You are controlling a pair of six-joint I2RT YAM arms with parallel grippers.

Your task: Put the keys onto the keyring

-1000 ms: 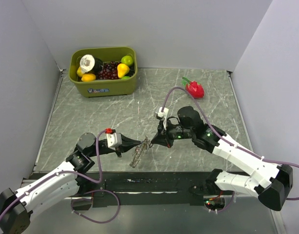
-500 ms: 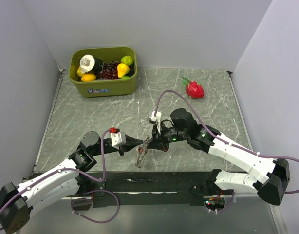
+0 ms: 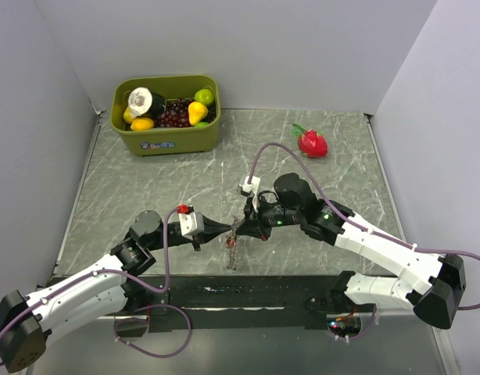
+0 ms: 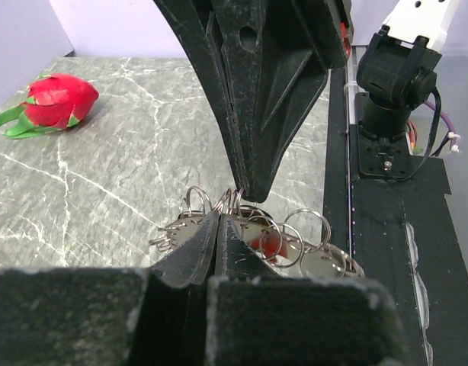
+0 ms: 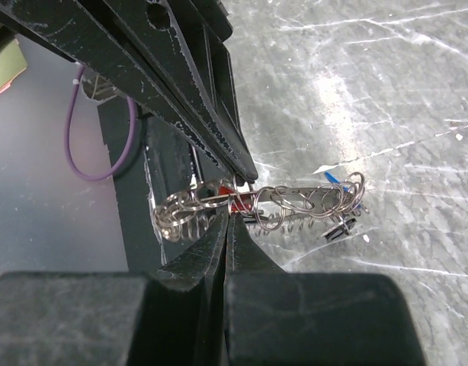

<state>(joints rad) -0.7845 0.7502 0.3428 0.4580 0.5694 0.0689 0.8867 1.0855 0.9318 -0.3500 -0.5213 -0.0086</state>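
Observation:
The keyring (image 3: 232, 247) is a long silver holder strung with many small wire rings. It hangs above the table's front middle, held between both gripper tips. My left gripper (image 3: 231, 230) is shut near its middle. My right gripper (image 3: 240, 229) is shut on a small ring near its middle (image 5: 253, 200). In the right wrist view a red-headed key (image 5: 238, 200) sits by my right gripper (image 5: 229, 221), with a blue key (image 5: 334, 180) and a black key (image 5: 338, 229) at the far end. The red key (image 4: 270, 245) also shows beside my left gripper (image 4: 219, 219).
A green bin (image 3: 166, 139) of toy fruit stands at the back left. A red dragon fruit toy (image 3: 312, 143) lies at the back right and shows in the left wrist view (image 4: 55, 103). A black strip (image 3: 224, 293) runs along the table's front edge.
Both gripper tips have stayed nearly in place. The keyring has swung from slanting to pointing nearly straight at the front edge.

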